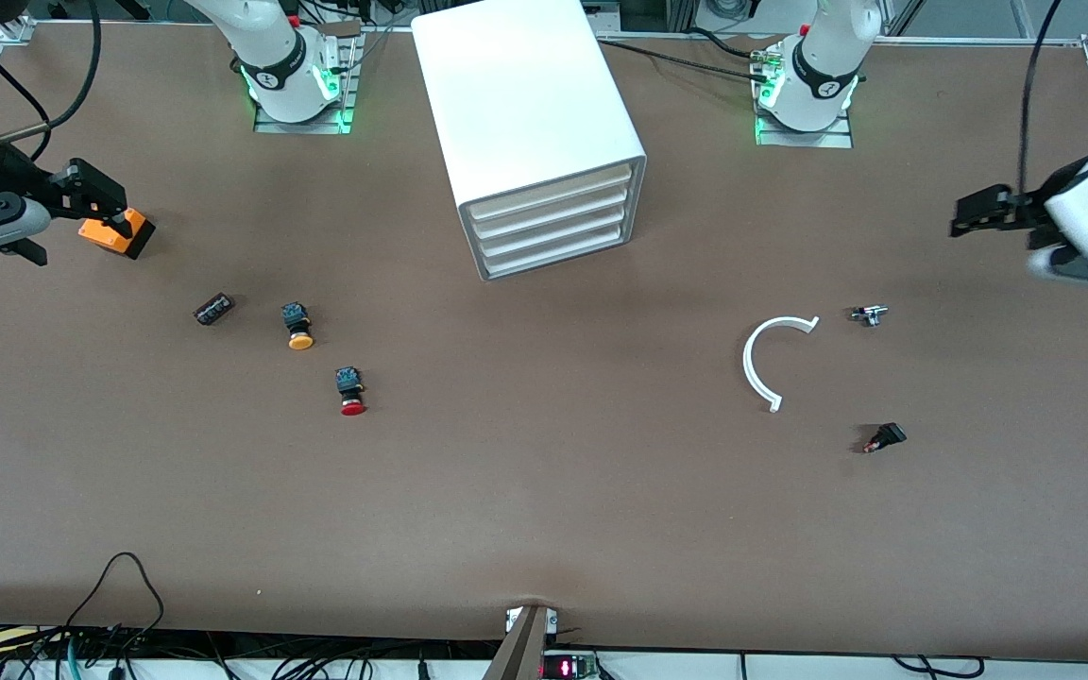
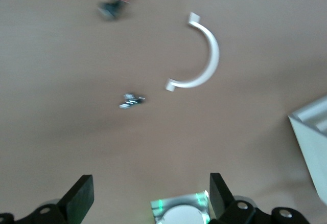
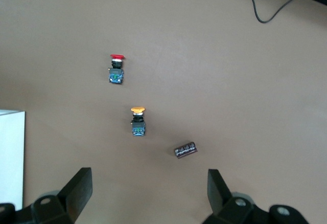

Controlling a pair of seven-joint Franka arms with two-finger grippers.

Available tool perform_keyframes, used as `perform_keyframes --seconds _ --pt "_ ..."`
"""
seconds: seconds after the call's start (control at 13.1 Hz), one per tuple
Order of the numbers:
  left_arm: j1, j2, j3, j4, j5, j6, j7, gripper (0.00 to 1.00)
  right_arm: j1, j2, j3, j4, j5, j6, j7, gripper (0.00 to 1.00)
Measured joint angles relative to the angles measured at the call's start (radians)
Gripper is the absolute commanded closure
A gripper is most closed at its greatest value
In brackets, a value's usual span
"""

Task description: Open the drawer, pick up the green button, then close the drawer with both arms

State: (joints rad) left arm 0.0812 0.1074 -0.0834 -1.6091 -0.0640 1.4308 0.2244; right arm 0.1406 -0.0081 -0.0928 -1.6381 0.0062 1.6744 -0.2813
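On the brown table (image 1: 544,491), both empty grippers, left (image 2: 148,198) and right (image 3: 148,196), hang spread wide.

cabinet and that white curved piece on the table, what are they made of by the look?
Cabinet: likely moulded plastic; smooth matte white shell, rounded edges, four drawer fronts alike, all shut. Curved piece: probably plastic too; thin uniform white arc with small flat tabs at both ends, no metallic shine. Neither can be confirmed by look alone.

We read no text, label, brand or number on anything here; we make out no legible sign.
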Motion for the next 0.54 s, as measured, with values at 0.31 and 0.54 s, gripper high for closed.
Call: perform_keyframes --seconds 0.31,0.54 --pt "-0.018 0.178 -0.06 -0.015 -0.183 -0.023 0.069 0.0 0.0 0.0 -0.001 0.0 0.0 -0.032 0.036 0.0" --pt "-0.027 0.331 -0.102 -0.017 -0.391 -0.027 0.146 0.0 0.0 0.0 -0.001 0.0 0.0 -0.032 0.039 0.0"
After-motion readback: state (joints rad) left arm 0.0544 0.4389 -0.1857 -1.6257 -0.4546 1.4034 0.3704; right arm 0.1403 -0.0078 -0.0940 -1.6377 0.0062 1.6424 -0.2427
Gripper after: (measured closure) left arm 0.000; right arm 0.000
